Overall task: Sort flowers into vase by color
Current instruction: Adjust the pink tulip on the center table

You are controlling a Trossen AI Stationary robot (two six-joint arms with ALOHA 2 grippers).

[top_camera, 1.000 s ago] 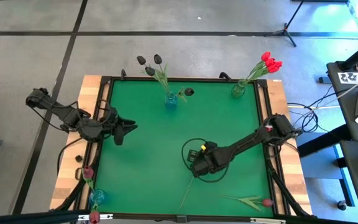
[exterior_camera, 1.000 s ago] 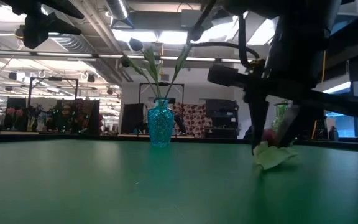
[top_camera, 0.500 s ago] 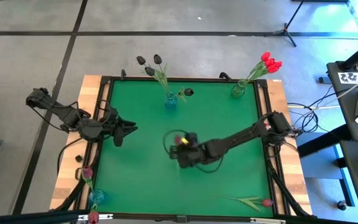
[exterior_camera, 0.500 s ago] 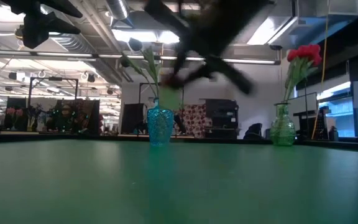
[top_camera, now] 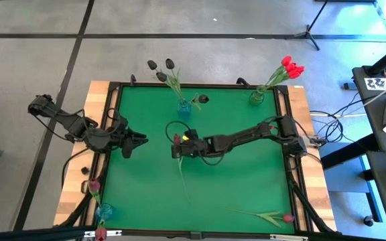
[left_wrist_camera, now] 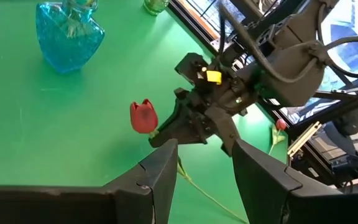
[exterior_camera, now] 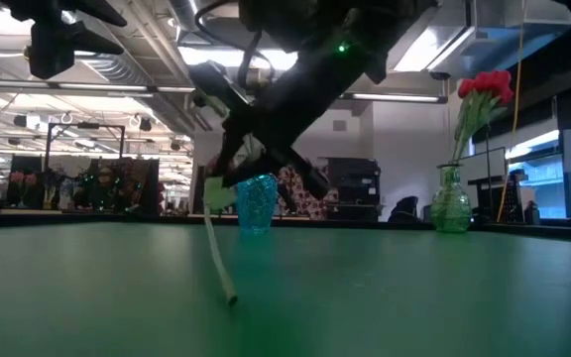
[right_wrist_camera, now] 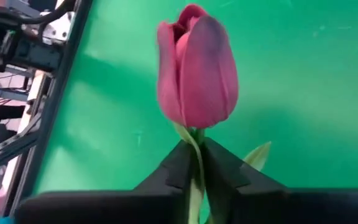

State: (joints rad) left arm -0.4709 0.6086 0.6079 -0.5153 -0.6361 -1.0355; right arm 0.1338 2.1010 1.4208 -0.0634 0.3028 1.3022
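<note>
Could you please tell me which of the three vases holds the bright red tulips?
The green glass vase at the table's far right corner; the blue vase holds black tulips.

Tulip mid-table, vase behind (another rightward)

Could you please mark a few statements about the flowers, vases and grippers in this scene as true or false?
1. The right gripper is shut on a maroon tulip just below its head. True.
2. The blue vase holds bright red tulips. False: it holds black-headed ones; the red tulips stand in the green vase.
3. One tulip lies flat on the green mat near the table's front right corner. True.
4. The left gripper holds a flower. False: its fingers are apart with nothing between them.
</note>
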